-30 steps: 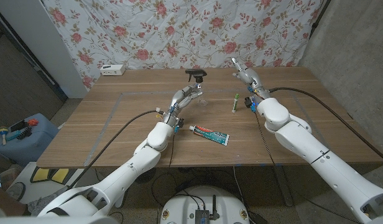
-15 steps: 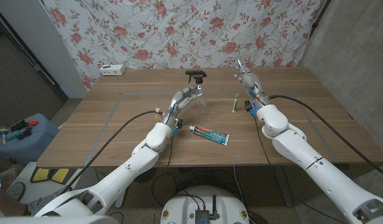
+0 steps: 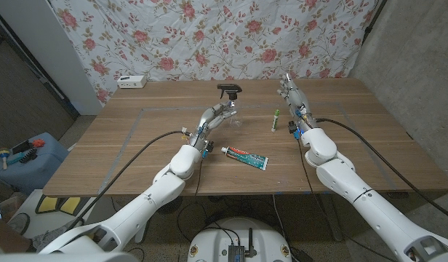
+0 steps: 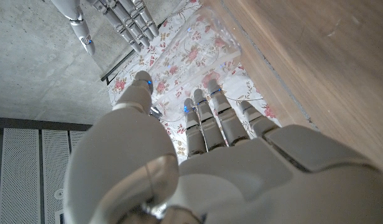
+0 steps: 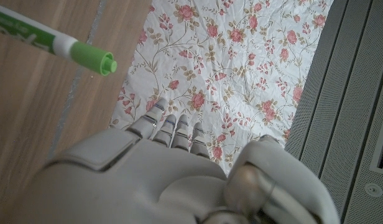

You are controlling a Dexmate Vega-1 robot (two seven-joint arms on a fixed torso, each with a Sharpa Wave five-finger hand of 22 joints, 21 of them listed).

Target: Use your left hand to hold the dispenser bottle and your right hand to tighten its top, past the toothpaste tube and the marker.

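Floral sheet behind a wooden counter [image 3: 137, 138]. Left hand [image 3: 218, 116] has its fingers wrapped round the clear dispenser bottle [image 3: 232, 113] near the far edge's middle. It looks light, so a hard twist could tip it. The right hand [image 3: 292, 94], fingers straight and empty, has drifted further right, past the marker [image 3: 276, 120].

The right robot hand [image 3: 291, 91] has drifted rightward and slightly back, farther from the dispenser bottle [image 3: 230, 104].
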